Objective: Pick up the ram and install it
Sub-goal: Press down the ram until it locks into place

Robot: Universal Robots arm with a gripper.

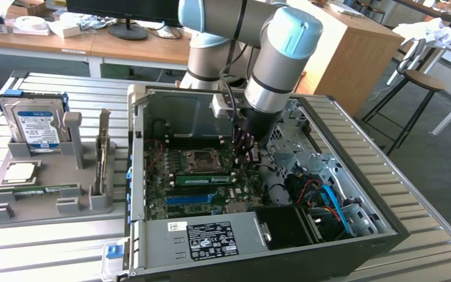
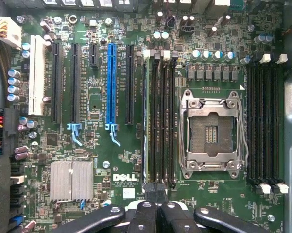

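Note:
The ram (image 1: 202, 179), a narrow green stick with a pale sticker, stands on edge in a memory slot beside the empty processor socket (image 1: 202, 158) inside the open computer case. From the wrist view it is a thin green edge (image 2: 145, 121) in the outermost slot of the bank next to the socket (image 2: 211, 131). My gripper (image 1: 250, 154) hangs inside the case over the end of that slot bank on the exterior view's right. Its black fingers (image 2: 154, 194) are shut together with nothing between them. Whether they touch the ram I cannot tell.
A grey holder (image 1: 49, 205) on the slatted table at the exterior view's left carries a hard drive (image 1: 33, 124), a square silver chip (image 1: 20, 171), a flat green strip (image 1: 44, 189) and an upright thin board (image 1: 103, 150). The case walls (image 1: 135, 153), cables (image 1: 327, 197) and power supply (image 1: 202, 238) surround the gripper.

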